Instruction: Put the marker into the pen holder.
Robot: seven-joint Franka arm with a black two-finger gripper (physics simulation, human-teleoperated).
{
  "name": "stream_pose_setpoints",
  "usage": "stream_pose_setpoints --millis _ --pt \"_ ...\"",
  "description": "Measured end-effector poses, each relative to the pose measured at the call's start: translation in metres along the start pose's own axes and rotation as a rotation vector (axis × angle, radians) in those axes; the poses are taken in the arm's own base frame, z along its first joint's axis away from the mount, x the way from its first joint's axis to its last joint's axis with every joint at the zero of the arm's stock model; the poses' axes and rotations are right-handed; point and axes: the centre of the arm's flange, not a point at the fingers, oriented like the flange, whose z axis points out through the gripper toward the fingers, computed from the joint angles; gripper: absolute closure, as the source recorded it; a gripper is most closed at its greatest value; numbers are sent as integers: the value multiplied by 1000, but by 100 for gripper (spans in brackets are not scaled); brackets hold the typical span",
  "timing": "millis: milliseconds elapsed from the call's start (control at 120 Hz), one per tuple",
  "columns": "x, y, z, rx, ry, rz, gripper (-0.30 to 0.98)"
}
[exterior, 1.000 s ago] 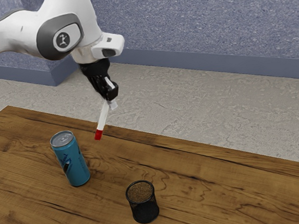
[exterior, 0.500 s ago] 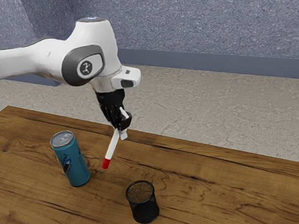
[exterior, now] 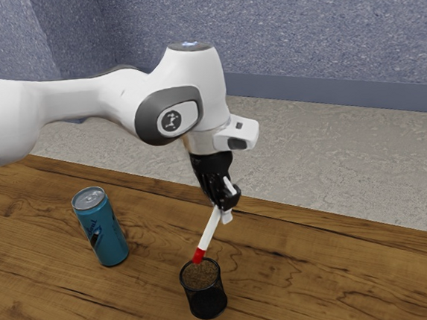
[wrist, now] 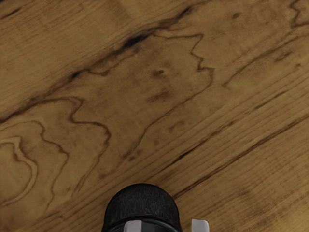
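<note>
My gripper (exterior: 222, 210) is shut on the white marker (exterior: 210, 229), near its upper end. The marker hangs tilted, its red end lowest, at the far rim of the black pen holder (exterior: 208, 300) in the exterior view. Whether that end is just above the opening or slightly within it, I cannot tell. The pen holder stands upright on the table. In the wrist view, the pen holder (wrist: 141, 204) appears at the lower edge, beside and below my gripper's light fingertips (wrist: 166, 226).
A blue can (exterior: 104, 233) stands upright on the wooden table (exterior: 328, 277), toward the exterior view's left from the pen holder. The table's far edge runs behind my gripper.
My arm has carried the marker toward the exterior view's right and down, from above the table near the can to the pen holder. Can and holder have stayed put.
</note>
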Motion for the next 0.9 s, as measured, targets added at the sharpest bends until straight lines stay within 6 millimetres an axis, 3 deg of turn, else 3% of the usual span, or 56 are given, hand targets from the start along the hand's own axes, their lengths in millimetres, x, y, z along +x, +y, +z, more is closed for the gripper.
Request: stream_pose_setpoints --millis 233,467,608,900 --pt "9 3 29 -18 -37 -15 75" --pt "28 -17 44 -17 -40 -44 75" --pt "26 -36 47 -16 -43 -78 75" --pt "23 -31 81 -30 -103 -81 75"
